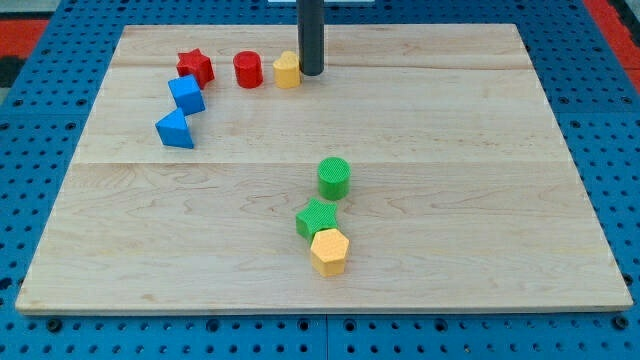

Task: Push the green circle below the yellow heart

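Nearest the view's bottom, a yellow hexagon touches a green star on the pale wooden counter, ringed by blue pegboard. Green circle sits mid-board, well apart from my tip, which touches the yellow heart; no gripper jaws show.

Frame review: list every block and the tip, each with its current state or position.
my tip: at the view's top, touching the yellow heart's right side.
yellow heart: beside red cylinder.
red cylinder: upright.
red star: top left.
blue cube: below the star.
blue triangle: lowest blue.
green circle: untouched, mid-board.
green star: touching yellow hexagon.
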Available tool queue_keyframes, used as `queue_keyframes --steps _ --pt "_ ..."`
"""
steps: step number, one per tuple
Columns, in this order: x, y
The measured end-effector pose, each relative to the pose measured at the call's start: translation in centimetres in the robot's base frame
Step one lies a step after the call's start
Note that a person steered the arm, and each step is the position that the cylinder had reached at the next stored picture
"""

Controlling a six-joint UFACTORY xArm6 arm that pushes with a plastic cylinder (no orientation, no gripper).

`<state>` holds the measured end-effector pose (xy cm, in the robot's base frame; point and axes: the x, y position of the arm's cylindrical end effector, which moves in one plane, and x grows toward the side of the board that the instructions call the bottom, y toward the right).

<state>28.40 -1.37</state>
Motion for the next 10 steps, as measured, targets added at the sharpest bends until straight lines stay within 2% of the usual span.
queue_keyframes --steps 1,2,3,4,5,6,8,10 --pt "2.7 1.4" --pt "6.4 6.6" --pt "12.6 9.8" --pt "19.5 10.1" --pt "23.1 7.6" --pt "23.1 2.9" --pt "20.9 2.3" --pt "15.0 2.2"
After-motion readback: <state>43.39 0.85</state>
